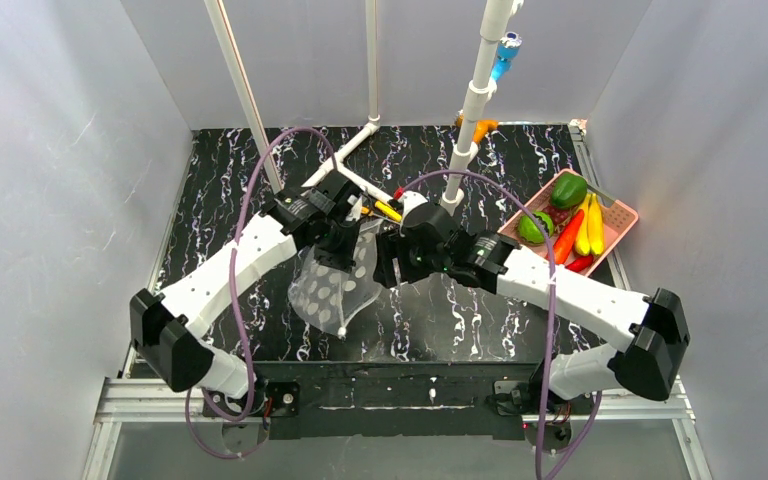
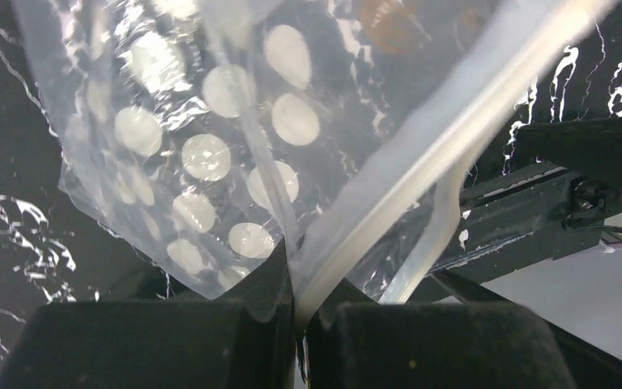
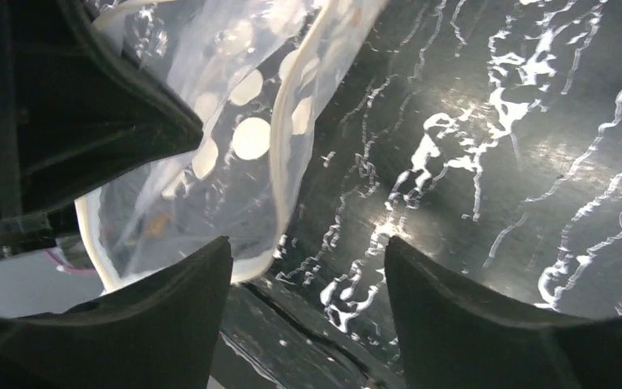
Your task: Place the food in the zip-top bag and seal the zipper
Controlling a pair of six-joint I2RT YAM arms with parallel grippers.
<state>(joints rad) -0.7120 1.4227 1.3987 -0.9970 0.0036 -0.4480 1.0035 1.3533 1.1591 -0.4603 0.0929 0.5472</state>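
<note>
Top view: the bag [image 1: 332, 292] hung over the table [image 1: 460, 315], its dotted body sagging toward the near edge. The left gripper [image 1: 345, 248] sat at the bag's upper edge and pinched it. The right gripper [image 1: 388, 262] was just right of the bag, at its mouth; whether it gripped could not be told from here. The food [image 1: 533, 228] lay well to the right of the bag in a pink basket [image 1: 624, 232]: a green fruit [image 1: 568, 190], bananas [image 1: 590, 225], peppers [image 1: 567, 238] and grapes [image 1: 557, 212]. A yellow tool [image 1: 388, 211] lay just behind the bag.

Left wrist view: the left gripper [image 2: 296, 285] was clenched on the bag [image 2: 202, 154], with its fingers [image 2: 255, 279] pressed together around the plastic. The zipper [image 2: 421, 138] ran up and to the right from that pinch as a pale strip. The white dots filled the film to the left of the zipper.

Right wrist view: the right gripper [image 3: 308, 279] was released, its fingers [image 3: 182, 296] standing wide apart with only the table [image 3: 494, 162] between them. The bag [image 3: 243, 138] hung just up and left of the gripper. The rim of the bag's mouth curved down beside the left-hand finger; whether they touched could not be told. The other finger stood well clear of the bag.
</note>
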